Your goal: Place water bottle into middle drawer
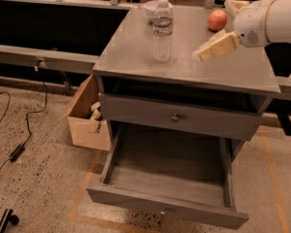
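Now it is the reaching step: the gripper (214, 48) hovers near the water bottle (163, 30), apart from it — its grip I cannot tell. Next it must grasp the bottle — the middle drawer (169, 176) is already pulled out.

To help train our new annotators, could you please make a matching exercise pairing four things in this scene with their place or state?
1 water bottle
2 apple
3 middle drawer
4 gripper

A pulled open, empty
B hovering above the cabinet top
C standing upright, white cap on
D red, lying near the back edge

Pairs: 1-C, 2-D, 3-A, 4-B
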Robot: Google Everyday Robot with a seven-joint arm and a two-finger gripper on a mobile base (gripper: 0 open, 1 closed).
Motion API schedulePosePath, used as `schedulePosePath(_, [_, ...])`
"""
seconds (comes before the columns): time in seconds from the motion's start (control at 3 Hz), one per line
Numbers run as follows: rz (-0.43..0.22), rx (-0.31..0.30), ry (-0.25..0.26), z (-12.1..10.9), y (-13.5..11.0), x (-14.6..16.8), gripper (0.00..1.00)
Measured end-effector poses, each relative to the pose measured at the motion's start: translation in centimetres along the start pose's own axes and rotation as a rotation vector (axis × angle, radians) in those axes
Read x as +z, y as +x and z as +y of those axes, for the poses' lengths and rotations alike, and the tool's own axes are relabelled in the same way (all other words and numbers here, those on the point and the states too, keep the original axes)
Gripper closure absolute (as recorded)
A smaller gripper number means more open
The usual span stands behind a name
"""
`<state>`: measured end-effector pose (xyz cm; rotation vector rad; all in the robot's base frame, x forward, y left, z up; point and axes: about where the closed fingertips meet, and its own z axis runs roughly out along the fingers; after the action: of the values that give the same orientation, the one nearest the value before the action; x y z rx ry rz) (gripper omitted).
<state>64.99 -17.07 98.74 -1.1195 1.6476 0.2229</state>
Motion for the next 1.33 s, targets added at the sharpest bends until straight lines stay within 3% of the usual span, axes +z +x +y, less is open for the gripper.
schedulePosePath(0.33, [-0.051, 0.019, 0.086, -3.2, -0.7, 5.5, 0.00])
schedulePosePath(0.67, [-0.060, 0.042, 0.116, -4.1, -1.2, 6.5, 0.00])
schedulePosePath(1.0, [-0.059, 0.041, 0.114, -4.0, -1.1, 6.5, 0.00])
schedulePosePath(1.33, [-0.085, 0.095, 0.097, -3.2, 1.0, 7.8, 0.00])
